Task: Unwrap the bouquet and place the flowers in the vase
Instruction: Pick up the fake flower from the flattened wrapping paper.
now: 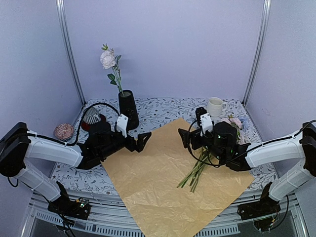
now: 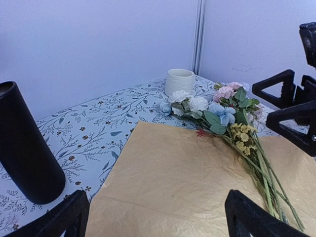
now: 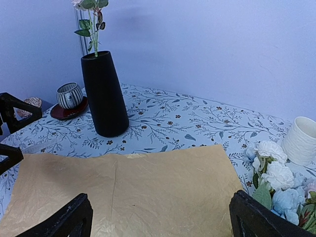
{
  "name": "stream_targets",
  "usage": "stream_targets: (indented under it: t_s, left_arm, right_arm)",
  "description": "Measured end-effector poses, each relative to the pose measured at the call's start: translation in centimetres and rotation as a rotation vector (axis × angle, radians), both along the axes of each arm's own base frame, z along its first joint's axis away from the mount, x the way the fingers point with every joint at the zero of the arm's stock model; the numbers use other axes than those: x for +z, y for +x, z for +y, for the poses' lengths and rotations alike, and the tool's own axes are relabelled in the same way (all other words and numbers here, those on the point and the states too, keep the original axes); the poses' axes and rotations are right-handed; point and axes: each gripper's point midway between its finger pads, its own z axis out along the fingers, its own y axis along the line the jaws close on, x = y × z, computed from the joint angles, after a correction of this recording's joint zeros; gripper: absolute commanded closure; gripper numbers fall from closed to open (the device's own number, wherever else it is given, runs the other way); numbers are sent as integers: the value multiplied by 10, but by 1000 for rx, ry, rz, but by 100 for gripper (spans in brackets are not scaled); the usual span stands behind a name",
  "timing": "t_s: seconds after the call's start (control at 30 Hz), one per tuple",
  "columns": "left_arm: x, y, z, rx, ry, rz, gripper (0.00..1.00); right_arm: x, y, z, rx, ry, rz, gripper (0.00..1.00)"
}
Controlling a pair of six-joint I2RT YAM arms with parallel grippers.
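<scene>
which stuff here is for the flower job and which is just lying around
For the job: loose flowers, opened wrapping paper, black vase with one rose in it.
Lying about: white mug, striped cup on red saucer, pinkish round object.

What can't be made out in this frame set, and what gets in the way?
- Top view: most blooms of the flowers sit behind the right arm; no count possible.
- Right wrist view: the rose in the vase is cut by the top edge.
- Left wrist view: the vase's mouth runs off the left edge; its rose is unseen.
</scene>
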Motion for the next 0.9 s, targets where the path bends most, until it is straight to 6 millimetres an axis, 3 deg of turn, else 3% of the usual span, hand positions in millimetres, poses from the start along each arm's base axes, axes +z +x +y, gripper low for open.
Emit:
stream_targets:
  t_s: [0.3,0.6,0.77,0.9]
  left_arm:
    - [9,-3,1,21,-7,-48,2]
    - [10,-3,2,24,-9,-50,2]
    - [8,1,2,41,-3,-48,2]
    - [6,2,2,44,1,-45,2]
  right_arm:
    - [-4,-4,2,9,-15,10,1]
    - [2,5,-23,-106,34,73,1]
    - [-2,7,-30,-155,99,212,1]
    - [-4,-3,-30,-166,187,365,1]
